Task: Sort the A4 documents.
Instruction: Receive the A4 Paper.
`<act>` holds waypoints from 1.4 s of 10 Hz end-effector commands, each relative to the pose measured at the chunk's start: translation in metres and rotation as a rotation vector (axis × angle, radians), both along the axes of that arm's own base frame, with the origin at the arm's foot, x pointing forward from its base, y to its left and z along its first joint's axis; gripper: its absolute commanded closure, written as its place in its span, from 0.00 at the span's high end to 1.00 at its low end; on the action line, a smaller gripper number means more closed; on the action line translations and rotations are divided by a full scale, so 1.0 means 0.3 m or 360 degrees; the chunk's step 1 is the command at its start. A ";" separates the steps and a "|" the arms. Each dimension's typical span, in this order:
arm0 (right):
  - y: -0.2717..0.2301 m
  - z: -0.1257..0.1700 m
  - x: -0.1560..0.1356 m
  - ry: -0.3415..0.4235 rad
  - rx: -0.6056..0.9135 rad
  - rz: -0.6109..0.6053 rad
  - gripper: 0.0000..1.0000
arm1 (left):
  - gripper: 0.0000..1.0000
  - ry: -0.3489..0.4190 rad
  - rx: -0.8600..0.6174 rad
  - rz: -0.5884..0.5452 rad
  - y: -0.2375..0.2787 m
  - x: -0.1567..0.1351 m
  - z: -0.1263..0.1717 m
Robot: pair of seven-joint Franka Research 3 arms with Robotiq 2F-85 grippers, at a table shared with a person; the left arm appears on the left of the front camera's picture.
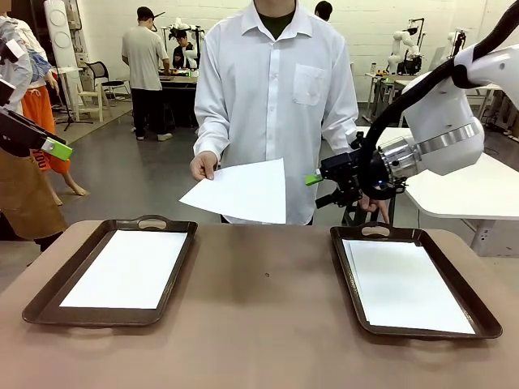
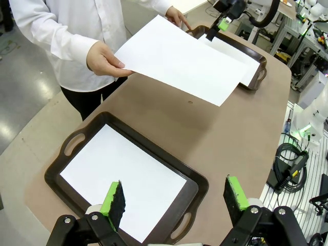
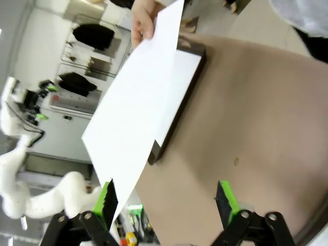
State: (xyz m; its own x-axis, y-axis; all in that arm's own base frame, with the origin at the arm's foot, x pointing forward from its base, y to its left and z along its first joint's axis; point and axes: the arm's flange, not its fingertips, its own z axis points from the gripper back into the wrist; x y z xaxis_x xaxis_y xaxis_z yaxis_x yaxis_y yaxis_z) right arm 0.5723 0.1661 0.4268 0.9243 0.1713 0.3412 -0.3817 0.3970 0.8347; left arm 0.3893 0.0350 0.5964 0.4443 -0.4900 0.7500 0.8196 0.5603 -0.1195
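Held sheet beside open right jaws, edge near one pad

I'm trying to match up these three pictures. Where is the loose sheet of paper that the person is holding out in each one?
Front view: the held sheet is at centre, above the table's far edge, between the two trays.
Left wrist view: upper middle, slanting over the table.
Right wrist view: a long diagonal band left of centre, reaching down to the gripper.
Shared landmark: the person's hand pinching the sheet.
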 end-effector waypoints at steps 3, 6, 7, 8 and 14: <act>0.124 -0.008 0.041 0.0063 0.0133 -0.0094 1.00 | 1.00 -0.0001 0.0005 0.0001 -0.003 -0.001 0.001; 0.208 -0.030 0.058 0.0096 0.0202 -0.0128 1.00 | 1.00 -0.0001 0.0005 0.0001 -0.003 -0.001 0.001; 0.226 -0.043 0.058 0.0132 0.0247 -0.0101 1.00 | 1.00 -0.0001 0.0005 0.0001 -0.003 -0.001 0.001; 0.237 -0.062 0.061 0.0150 0.0277 -0.0097 1.00 | 1.00 -0.0001 0.0005 0.0001 -0.003 -0.001 0.001; 0.297 -0.101 0.070 0.0225 0.0480 -0.0111 1.00 | 1.00 -0.0001 0.0005 0.0001 -0.003 -0.001 0.001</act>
